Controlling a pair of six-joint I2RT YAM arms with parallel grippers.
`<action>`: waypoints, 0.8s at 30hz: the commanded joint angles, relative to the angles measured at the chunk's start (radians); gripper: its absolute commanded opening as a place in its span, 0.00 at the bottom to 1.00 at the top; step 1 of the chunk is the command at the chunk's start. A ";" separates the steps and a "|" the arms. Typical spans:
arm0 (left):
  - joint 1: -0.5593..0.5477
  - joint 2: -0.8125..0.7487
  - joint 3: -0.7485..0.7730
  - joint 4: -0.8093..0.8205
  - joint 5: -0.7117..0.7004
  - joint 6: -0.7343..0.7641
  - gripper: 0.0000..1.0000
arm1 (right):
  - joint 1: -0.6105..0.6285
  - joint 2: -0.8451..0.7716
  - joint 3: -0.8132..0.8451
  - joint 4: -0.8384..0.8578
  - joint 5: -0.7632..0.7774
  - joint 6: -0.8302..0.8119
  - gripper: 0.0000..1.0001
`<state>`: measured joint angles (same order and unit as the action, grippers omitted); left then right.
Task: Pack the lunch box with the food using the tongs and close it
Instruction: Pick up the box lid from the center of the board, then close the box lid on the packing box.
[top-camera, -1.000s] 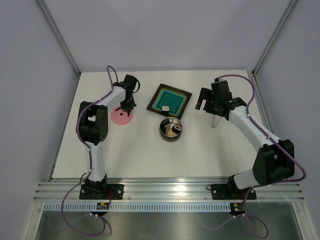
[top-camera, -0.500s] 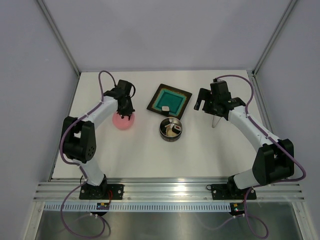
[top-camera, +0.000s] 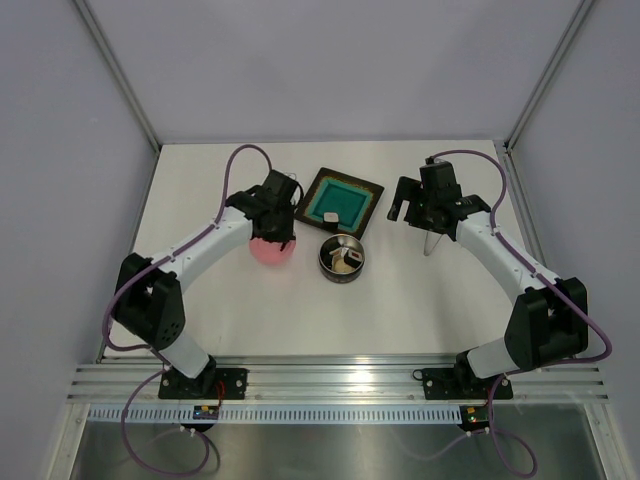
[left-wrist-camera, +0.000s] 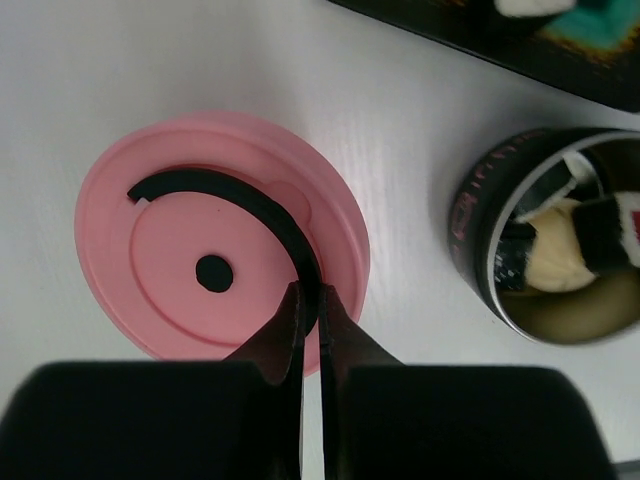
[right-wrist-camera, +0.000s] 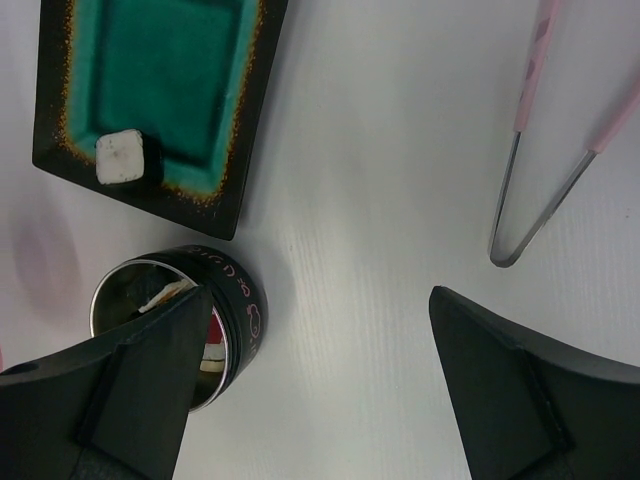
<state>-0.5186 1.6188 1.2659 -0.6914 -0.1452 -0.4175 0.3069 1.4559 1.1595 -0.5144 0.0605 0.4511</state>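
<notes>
Jaws first. From the overhead camera we see the left gripper (top-camera: 272, 236) pressed together on the pink lid (top-camera: 272, 253), which is just left of the lunch box (top-camera: 342, 258) without touching it. The lid hangs clear of the table. The dark tray (top-camera: 338, 202) lies just behind the lunch box. The right gripper (top-camera: 434, 216) stands wide apart to the right of the tray, with the tongs (top-camera: 431, 243) showing pale just below it.

Through the left wrist camera, we find the two fingers (left-wrist-camera: 290, 320) nipped tight on the dark curved ridge of the lid (left-wrist-camera: 190, 210), near its right rim. The lunch box (left-wrist-camera: 475, 215) stands open to the right, and the food inside includes a beige disc (left-wrist-camera: 562, 255) and a white piece with a red spot (left-wrist-camera: 628, 222). A corner of the tray (left-wrist-camera: 450, 25) crosses the top edge.

Through the right wrist camera, we see the right gripper (right-wrist-camera: 320, 345) spread wide with only table between its fingers (right-wrist-camera: 515, 385). The tongs (right-wrist-camera: 545, 165) lie on the table beyond the right finger, untouched, pink arms pointing away and the silvery joined end nearest us. The lunch box (right-wrist-camera: 235, 300) is partly hidden behind the left finger. One white cube (right-wrist-camera: 122, 158) sits on the tray (right-wrist-camera: 240, 150).
</notes>
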 joint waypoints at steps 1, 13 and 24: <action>-0.064 -0.053 0.110 -0.049 -0.013 0.039 0.00 | 0.012 -0.026 0.032 0.002 0.019 0.012 0.98; -0.277 0.134 0.406 -0.168 0.016 0.094 0.00 | -0.029 -0.112 -0.044 -0.035 0.108 0.037 0.99; -0.366 0.348 0.567 -0.200 0.015 0.100 0.00 | -0.040 -0.183 -0.096 -0.039 0.125 0.052 0.99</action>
<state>-0.8745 1.9335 1.7721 -0.8822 -0.1383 -0.3359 0.2695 1.2995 1.0718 -0.5522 0.1646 0.4881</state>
